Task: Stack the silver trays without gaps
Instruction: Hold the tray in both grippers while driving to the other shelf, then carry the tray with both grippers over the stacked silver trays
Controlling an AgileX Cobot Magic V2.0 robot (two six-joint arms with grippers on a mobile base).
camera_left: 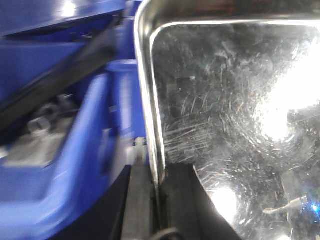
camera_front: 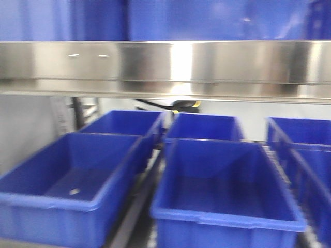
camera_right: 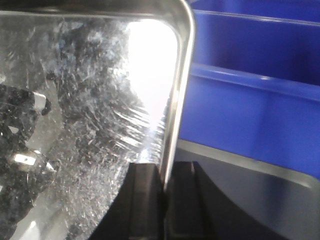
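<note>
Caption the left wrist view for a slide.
Left gripper clamps the rim of a scratched silver tray beside a blue bin.

A long shiny steel rail (camera_front: 165,64) crosses the top of a blurred view. Beneath it, open blue bins stand in rows. The front left bin (camera_front: 46,222) and front centre bin (camera_front: 222,235) sit side by side.

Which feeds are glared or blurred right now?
Front view: soft throughout, hot glare on the steel rail. Left wrist view: glare whites out the tray at right, blue bin smeared. Right wrist view: white glare near the tray corner, rim sharp.
</note>
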